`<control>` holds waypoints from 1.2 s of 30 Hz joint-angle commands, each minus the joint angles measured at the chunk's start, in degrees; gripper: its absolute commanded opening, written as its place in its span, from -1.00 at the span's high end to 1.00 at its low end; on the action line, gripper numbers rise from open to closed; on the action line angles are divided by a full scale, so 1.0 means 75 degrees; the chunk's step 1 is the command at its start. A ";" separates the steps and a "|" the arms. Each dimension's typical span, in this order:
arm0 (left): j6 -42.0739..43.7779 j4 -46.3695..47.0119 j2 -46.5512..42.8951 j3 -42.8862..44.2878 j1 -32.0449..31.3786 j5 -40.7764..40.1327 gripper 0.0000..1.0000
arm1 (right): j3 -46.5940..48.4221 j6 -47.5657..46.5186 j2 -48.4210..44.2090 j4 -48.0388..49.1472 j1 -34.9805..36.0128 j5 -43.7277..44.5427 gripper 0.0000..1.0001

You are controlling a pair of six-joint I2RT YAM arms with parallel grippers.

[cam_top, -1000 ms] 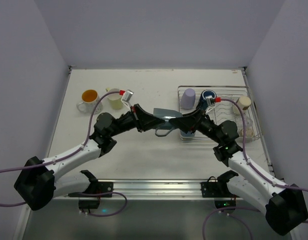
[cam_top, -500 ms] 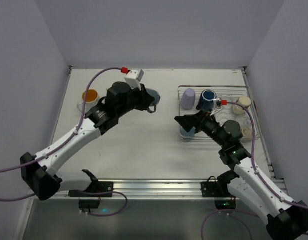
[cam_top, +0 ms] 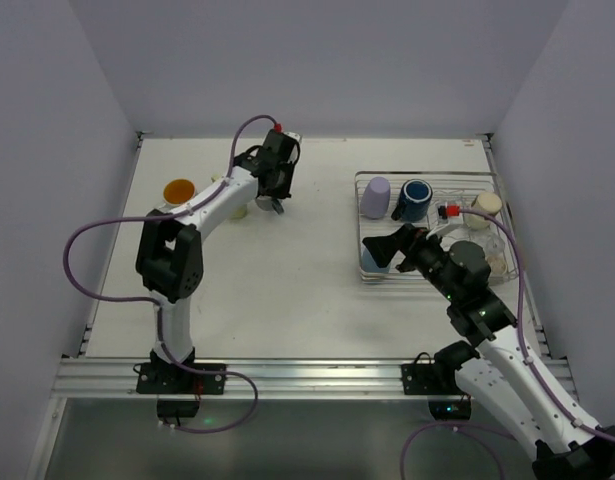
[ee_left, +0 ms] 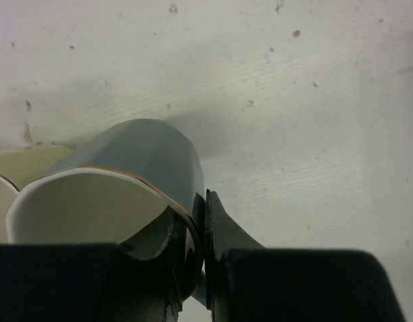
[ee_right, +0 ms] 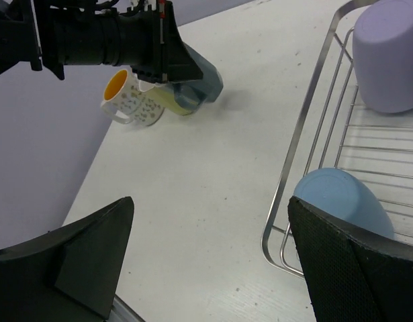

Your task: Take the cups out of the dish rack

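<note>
My left gripper [cam_top: 275, 197] [ee_left: 199, 201] is shut on the wall of a grey cup [ee_left: 146, 154] [ee_right: 203, 80], one finger inside and one outside. It holds the cup tilted, low over the far-left table, beside the yellow-green cup [ee_right: 169, 104] and the orange-inside mug [cam_top: 177, 192] [ee_right: 129, 100]. My right gripper [cam_top: 384, 250] [ee_right: 209, 221] is open and empty at the front-left corner of the dish rack [cam_top: 427, 178] [ee_right: 307, 154]. In the rack are a lavender cup [cam_top: 375, 197] [ee_right: 387, 54], a navy cup [cam_top: 416, 199], a cream cup [cam_top: 486, 205] and a light blue cup [ee_right: 344, 201].
Walls close off the table at the back and on both sides. The left arm stretches diagonally across the left half of the table toward the back. Bare tabletop [cam_top: 307, 290] lies between the rack and the cups on the left.
The two grippers met at the table's middle a second ago. The right gripper opened and drew back to the rack; the left arm carried the grey cup to the far left.
</note>
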 commanded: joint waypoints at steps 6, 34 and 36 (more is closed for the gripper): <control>0.0797 -0.0296 0.0979 0.1300 0.0230 -0.0281 1.00 | 0.0162 -0.0342 -0.0050 -0.0326 -0.0007 0.0181 -0.98; -0.0479 0.1551 -0.3208 -0.0748 0.0452 0.2459 -0.86 | 0.2387 -0.1561 0.2340 -0.2096 -0.0323 0.2817 -0.37; -0.0701 0.1940 -0.3997 -0.1868 0.0429 0.3011 -0.86 | 0.2505 -0.1619 0.2633 -0.2236 -0.0358 0.2865 -0.36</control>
